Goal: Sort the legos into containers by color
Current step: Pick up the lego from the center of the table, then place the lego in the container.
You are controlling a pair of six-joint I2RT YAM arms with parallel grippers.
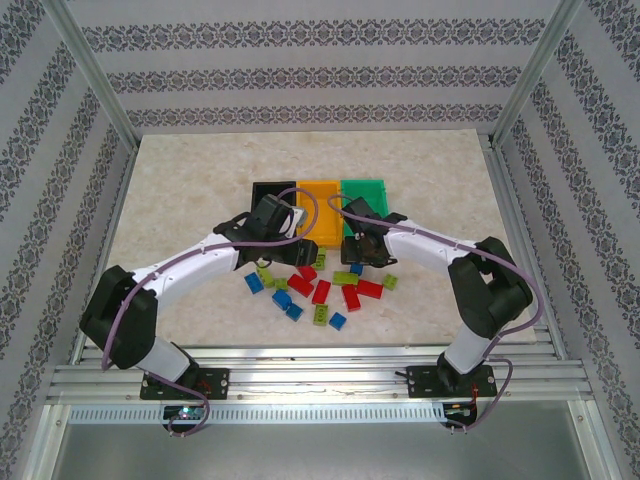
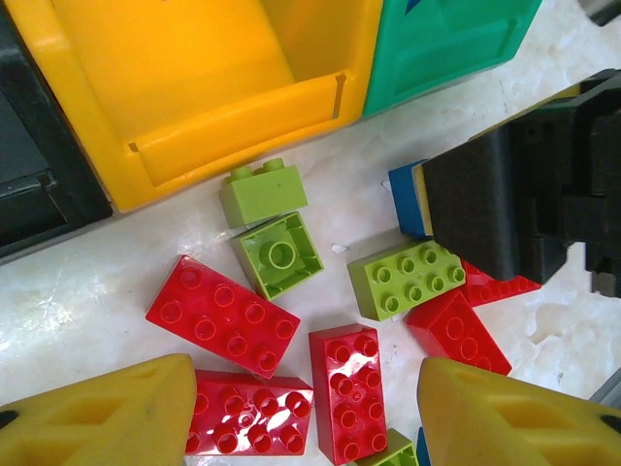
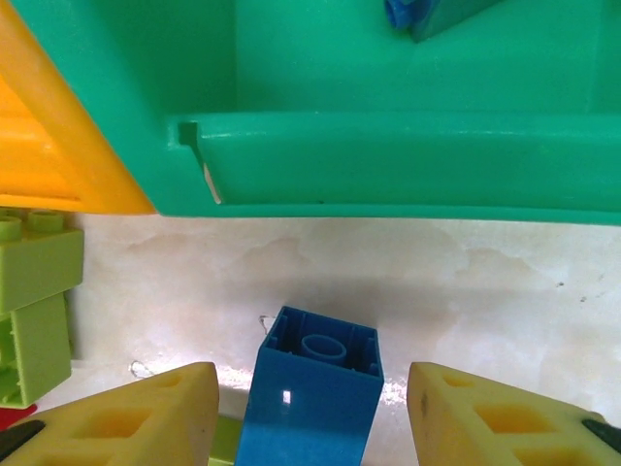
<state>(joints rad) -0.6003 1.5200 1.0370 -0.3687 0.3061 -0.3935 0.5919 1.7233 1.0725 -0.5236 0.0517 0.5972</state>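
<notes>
The left hand (image 2: 306, 367) is held released above red legos (image 2: 225, 316) and lime legos (image 2: 408, 277) scattered on the desk (image 2: 78, 282), with nothing between its fingers. A blue lego (image 3: 310, 408) is seen between the fingers of the right hand (image 3: 310, 374), just in front of the green bin (image 3: 408, 160). Slits are seen on either side, so a grip cannot be told. Another blue piece (image 3: 400, 10) is seen inside that bin. The orange bin (image 2: 233, 126) and black bin (image 2: 39, 184) are lined up beside it.
</notes>
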